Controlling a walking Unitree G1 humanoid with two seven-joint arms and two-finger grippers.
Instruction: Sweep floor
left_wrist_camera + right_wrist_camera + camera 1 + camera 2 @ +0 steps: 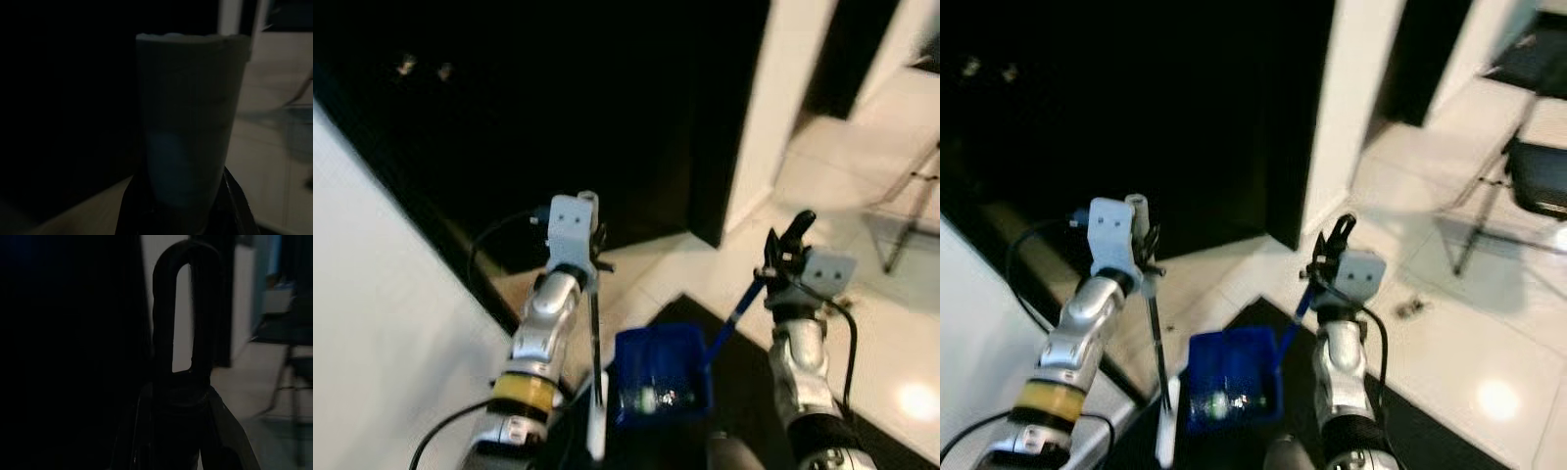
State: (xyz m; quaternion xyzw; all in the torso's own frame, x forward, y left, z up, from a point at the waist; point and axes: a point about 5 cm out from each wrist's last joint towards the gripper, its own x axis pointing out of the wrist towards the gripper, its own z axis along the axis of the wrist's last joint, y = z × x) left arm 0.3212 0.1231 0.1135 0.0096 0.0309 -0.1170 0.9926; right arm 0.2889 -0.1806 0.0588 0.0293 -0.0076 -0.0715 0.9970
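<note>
My left gripper is raised at the left, shut on the broom handle, a thin dark pole that runs down to a white part by the floor. Its pale capped end stands up between the fingers in the left wrist view. My right gripper is shut on the dustpan handle, a blue rod topped by a black loop. The blue dustpan hangs low between my arms with small bits of debris inside.
A black mat lies on the pale tiled floor below the dustpan. A white wall runs along my left, with a dark opening ahead and a white pillar. A folding chair stands at the right; a small scrap lies on the tiles.
</note>
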